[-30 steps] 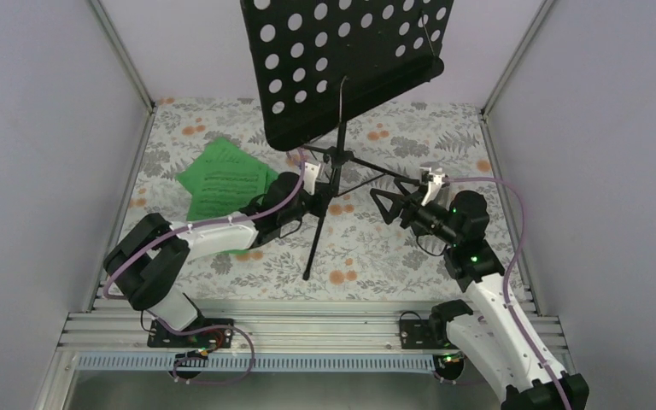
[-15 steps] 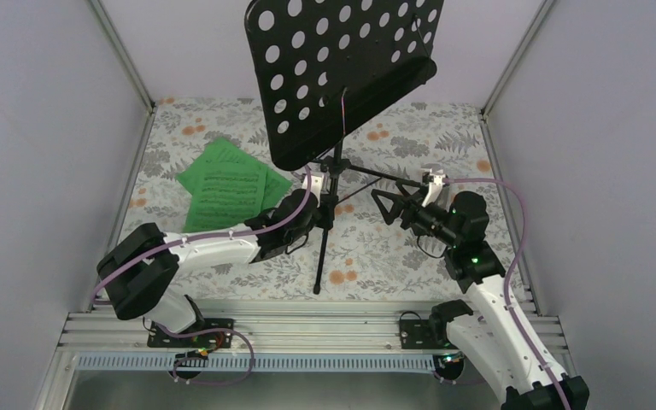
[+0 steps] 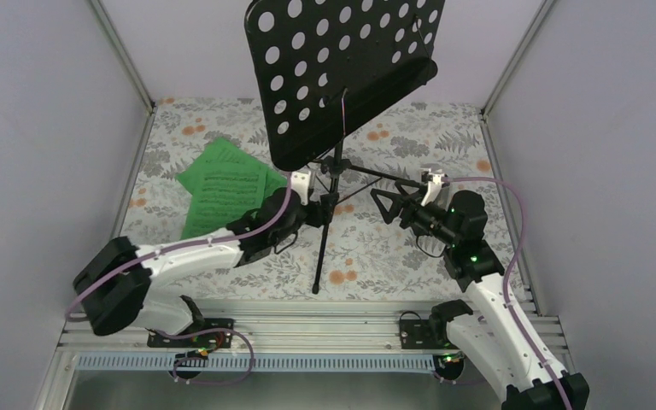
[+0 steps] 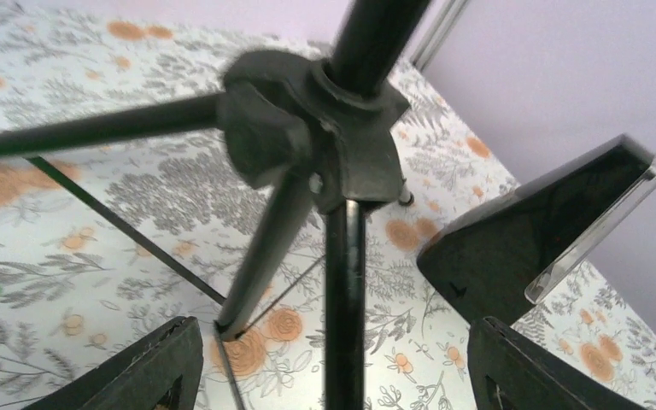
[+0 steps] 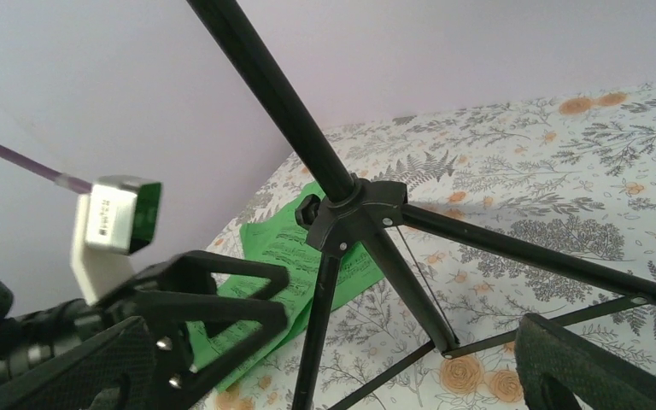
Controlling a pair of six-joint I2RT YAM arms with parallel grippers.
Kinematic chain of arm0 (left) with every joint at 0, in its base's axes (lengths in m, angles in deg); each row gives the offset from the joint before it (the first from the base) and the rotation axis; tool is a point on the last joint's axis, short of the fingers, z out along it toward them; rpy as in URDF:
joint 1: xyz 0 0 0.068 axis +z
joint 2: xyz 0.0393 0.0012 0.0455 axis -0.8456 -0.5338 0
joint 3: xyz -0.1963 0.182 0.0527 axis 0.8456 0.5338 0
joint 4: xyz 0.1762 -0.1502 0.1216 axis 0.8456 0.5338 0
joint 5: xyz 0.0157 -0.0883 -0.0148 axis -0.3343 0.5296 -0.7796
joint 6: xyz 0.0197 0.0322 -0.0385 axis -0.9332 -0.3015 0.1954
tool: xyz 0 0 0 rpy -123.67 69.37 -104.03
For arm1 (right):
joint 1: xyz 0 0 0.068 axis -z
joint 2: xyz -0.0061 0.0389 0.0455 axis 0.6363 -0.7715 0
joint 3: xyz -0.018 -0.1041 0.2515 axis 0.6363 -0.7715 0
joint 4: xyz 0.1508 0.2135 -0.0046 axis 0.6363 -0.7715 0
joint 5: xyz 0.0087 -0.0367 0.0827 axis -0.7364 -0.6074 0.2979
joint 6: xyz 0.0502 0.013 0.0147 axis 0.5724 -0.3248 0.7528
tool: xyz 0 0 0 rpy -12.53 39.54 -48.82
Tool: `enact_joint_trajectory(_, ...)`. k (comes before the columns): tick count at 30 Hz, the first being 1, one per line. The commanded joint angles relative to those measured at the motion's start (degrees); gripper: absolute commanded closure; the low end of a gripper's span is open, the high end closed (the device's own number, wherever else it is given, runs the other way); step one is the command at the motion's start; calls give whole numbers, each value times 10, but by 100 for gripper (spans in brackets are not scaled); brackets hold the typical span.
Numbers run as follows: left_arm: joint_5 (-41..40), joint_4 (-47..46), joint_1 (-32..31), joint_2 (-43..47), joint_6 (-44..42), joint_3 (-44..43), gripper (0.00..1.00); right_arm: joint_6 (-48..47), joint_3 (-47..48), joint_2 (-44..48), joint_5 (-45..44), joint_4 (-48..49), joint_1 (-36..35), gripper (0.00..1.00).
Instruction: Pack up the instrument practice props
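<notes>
The black music stand (image 3: 342,68) stands mid-table, its hole-punched desk high over the tripod hub (image 4: 325,128). My left gripper (image 3: 319,208) is open. The stand's front leg (image 4: 344,299) runs between its fingers (image 4: 149,367) without touching either. My right gripper (image 3: 393,202) hangs open just right of the tripod, holding nothing. In its wrist view the hub (image 5: 354,209) is ahead. The green music sheets (image 3: 222,184) lie flat at the left, also behind the tripod (image 5: 295,256). A dark pyramid-shaped metronome (image 4: 547,231) with a clear edge stands right of the tripod.
Purple walls with metal corner posts (image 3: 124,60) close in the flowered table cloth (image 3: 376,256) on three sides. The tripod legs (image 3: 376,175) spread low across the middle. An aluminium rail (image 3: 307,329) carries both arm bases at the near edge.
The left gripper was shut on the stand's front leg and has opened around it. Its arm has moved slightly higher and leftward. The stand shifted slightly toward the near edge earlier and now stays put.
</notes>
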Motion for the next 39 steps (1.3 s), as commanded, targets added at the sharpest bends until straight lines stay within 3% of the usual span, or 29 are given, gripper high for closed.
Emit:
enact_joint_trajectory(1, 12, -23, 24, 79, -45, 60, 22, 5, 10, -1, 6, 13, -5, 0)
enact_joint_trajectory(4, 62, -55, 59, 138, -72, 116, 20, 2, 16, 0, 8, 8, -5, 0)
enact_joint_trajectory(10, 317, -161, 175, 173, -150, 165, 19, -6, 24, -3, 17, 0, -6, 0)
enact_joint_trajectory(15, 532, -279, 259, 115, -155, 152, 24, -3, 17, -2, 31, 15, -6, 0)
enact_joint_trajectory(19, 646, -298, 287, 32, -161, 97, 33, 8, 10, -3, 54, 40, -5, 0)
enact_joint_trajectory(26, 655, -250, 301, -22, -252, 38, 34, 12, 18, -19, 79, 70, -5, 0)
enact_joint_trajectory(39, 695, -229, 305, -149, -287, -80, 40, 22, 12, -40, 87, 90, -6, 0)
